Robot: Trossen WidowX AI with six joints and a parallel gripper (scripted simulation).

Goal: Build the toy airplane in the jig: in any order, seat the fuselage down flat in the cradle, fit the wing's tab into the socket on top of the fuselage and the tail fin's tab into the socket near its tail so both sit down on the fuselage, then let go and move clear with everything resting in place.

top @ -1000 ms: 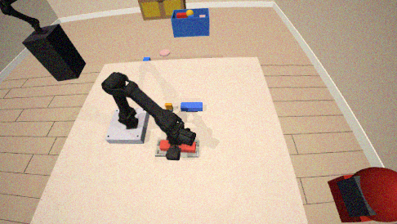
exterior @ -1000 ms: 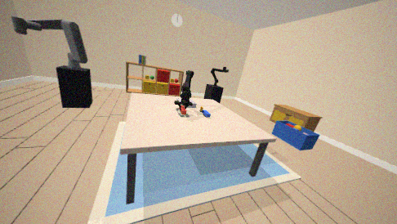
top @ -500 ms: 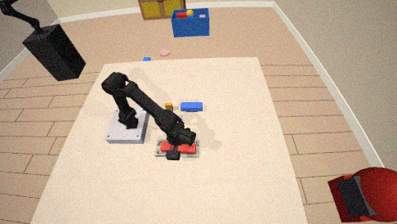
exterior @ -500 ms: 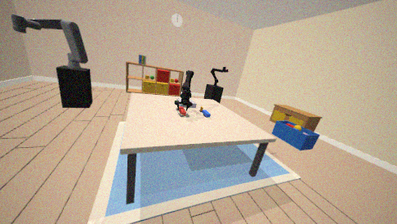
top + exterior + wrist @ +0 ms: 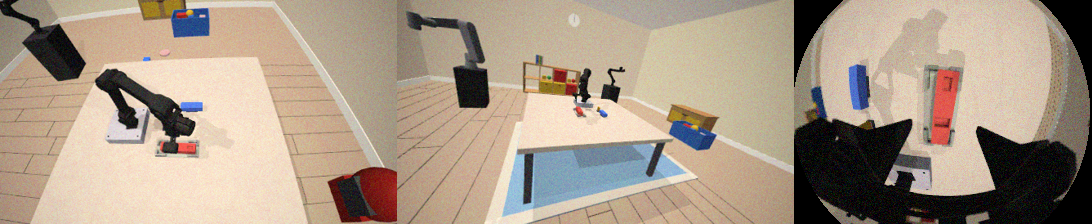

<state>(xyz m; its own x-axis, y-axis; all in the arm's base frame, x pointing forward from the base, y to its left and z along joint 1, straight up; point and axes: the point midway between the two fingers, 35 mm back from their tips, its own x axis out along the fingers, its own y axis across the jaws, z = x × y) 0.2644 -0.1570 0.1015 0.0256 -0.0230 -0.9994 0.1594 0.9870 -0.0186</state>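
The red fuselage (image 5: 187, 148) (image 5: 579, 110) (image 5: 945, 102) lies in the grey jig cradle (image 5: 198, 144) (image 5: 928, 105), its two sockets facing up. In the wrist view it sits toward the cradle's right side and looks slightly askew; whether it is fully down flat is hard to tell. My gripper (image 5: 170, 148) (image 5: 944, 125) is open and empty, above the fuselage's end nearest the arm base. The blue wing (image 5: 192, 106) (image 5: 603, 114) (image 5: 858, 87) lies on its side on the table. The yellow tail fin (image 5: 598, 109) (image 5: 868, 124) lies near it, hidden in the top view.
The arm's grey base plate (image 5: 127, 132) (image 5: 916, 175) stands beside the cradle's near end. The wing and fin lie off to one side of the cradle. A blue bin (image 5: 190, 24) (image 5: 692, 136) and a red object (image 5: 373, 195) are off the table.
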